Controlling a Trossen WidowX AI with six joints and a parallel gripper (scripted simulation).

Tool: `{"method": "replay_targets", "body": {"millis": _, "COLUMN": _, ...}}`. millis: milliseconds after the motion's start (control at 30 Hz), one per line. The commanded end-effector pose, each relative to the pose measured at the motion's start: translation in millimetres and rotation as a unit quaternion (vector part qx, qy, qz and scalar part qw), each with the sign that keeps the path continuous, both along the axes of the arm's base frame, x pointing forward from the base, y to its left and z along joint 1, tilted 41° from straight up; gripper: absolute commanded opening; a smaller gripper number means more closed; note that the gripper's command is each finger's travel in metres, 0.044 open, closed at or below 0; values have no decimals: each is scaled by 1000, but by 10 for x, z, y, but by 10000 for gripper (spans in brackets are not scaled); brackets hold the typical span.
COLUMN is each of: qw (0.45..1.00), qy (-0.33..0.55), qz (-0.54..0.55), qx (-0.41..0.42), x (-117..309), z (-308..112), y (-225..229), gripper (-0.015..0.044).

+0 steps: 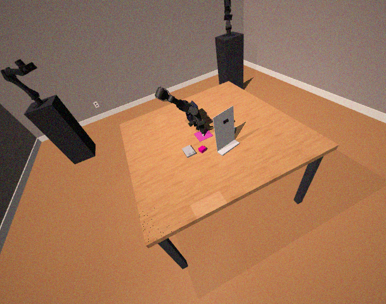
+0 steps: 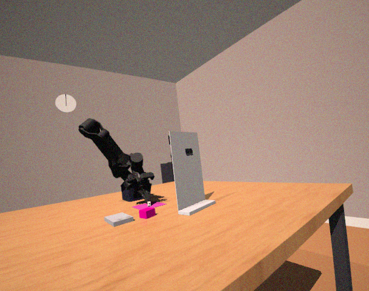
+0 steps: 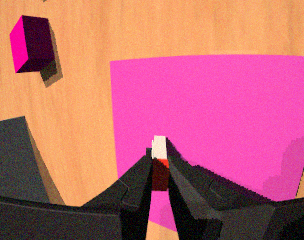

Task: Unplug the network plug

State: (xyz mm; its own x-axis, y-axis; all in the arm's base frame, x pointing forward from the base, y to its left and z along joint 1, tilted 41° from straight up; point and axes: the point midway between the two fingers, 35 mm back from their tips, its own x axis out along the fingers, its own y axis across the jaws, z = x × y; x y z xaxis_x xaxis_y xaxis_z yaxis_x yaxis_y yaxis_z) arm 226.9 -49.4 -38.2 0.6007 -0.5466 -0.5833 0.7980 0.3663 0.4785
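My gripper is shut on the network plug, a small white piece with a red part between the fingertips in the wrist view. The plug is over the magenta marked square, towards its near left part in the wrist view. It is low; whether it touches the table cannot be told. The upright grey panel stands on a white foot, with its dark socket empty.
A magenta block lies beside the square. A flat grey box lies farther out. In the wrist view, a dark grey surface is at the left. Two other arms stand on dark pedestals beyond the table.
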Motion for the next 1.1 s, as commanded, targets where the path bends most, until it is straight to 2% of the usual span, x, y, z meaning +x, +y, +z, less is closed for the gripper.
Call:
{"method": "replay_targets", "body": {"millis": 0, "qw": 1000, "qy": 0, "qz": -1, "qx": 0, "x": -2, "z": 0, "y": 0, "gripper": 0}}
{"method": "replay_targets", "body": {"millis": 200, "qw": 1000, "qy": 0, "qz": -1, "qx": 0, "x": -2, "z": 0, "y": 0, "gripper": 156}}
{"method": "replay_targets", "body": {"millis": 1067, "qw": 1000, "qy": 3, "qz": 0, "qx": 2, "x": -64, "z": 46, "y": 82, "gripper": 156}}
